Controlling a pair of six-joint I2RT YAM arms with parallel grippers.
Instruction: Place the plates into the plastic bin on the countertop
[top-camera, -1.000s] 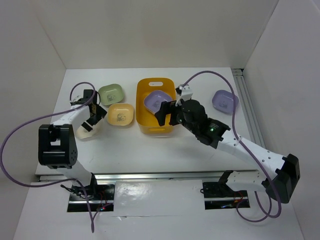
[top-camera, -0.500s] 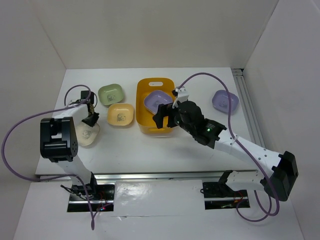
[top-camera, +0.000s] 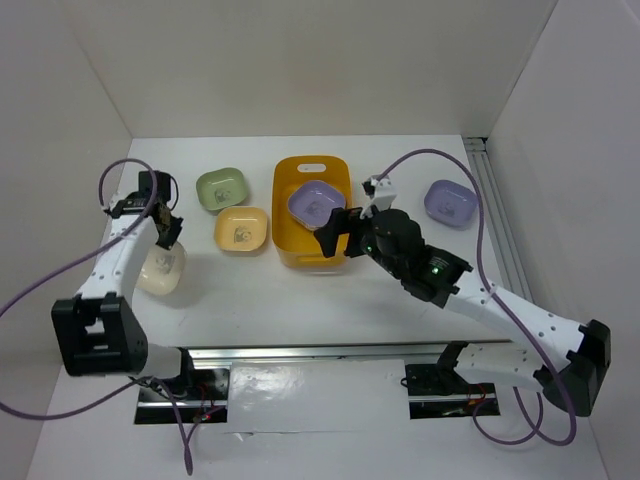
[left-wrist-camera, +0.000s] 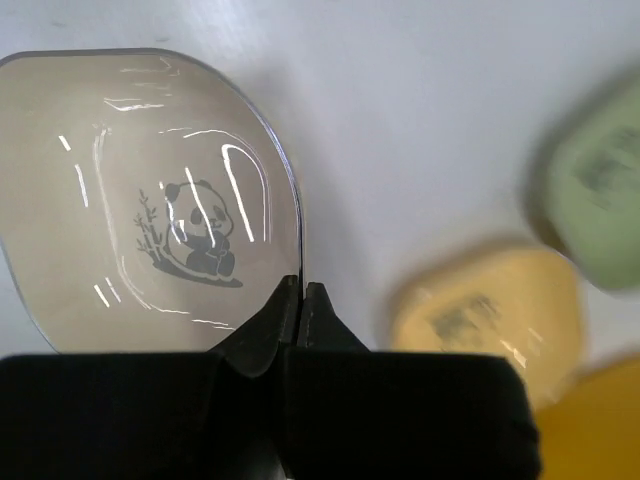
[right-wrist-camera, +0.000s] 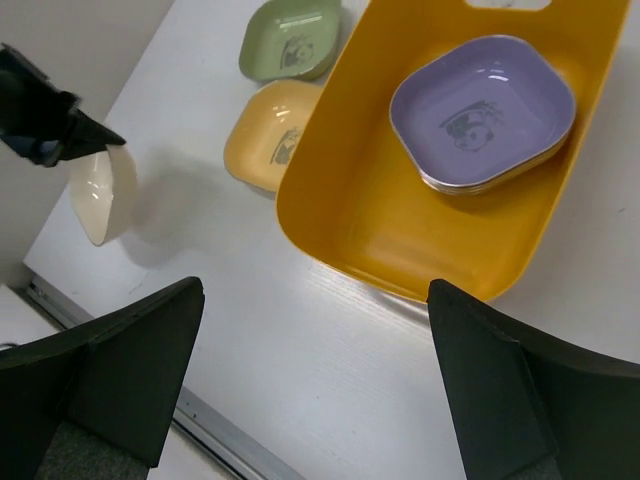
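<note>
Though tilted, cream plate (left-wrist-camera: 150, 230) in pincer (left-wrist-camera: 302, 290)

no legible text, cream plate (left-wrist-camera: 90, 270) — panda print (left-wrist-camera: 195, 232) only

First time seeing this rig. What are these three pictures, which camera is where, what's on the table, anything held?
Two robot arms are bolted at the near edge of a white counter, each ending in a two-finger gripper. The wide picture comes from a fixed camera above and behind them; the other two come from a camera on each wrist. On the counter: a yellow-orange bin holding a lavender plate, a green plate and a yellow plate left of it, a second lavender plate to its right. The left gripper is shut on the rim of a cream plate with a panda print, tilting it. The right gripper is open and empty, by the bin.
</note>
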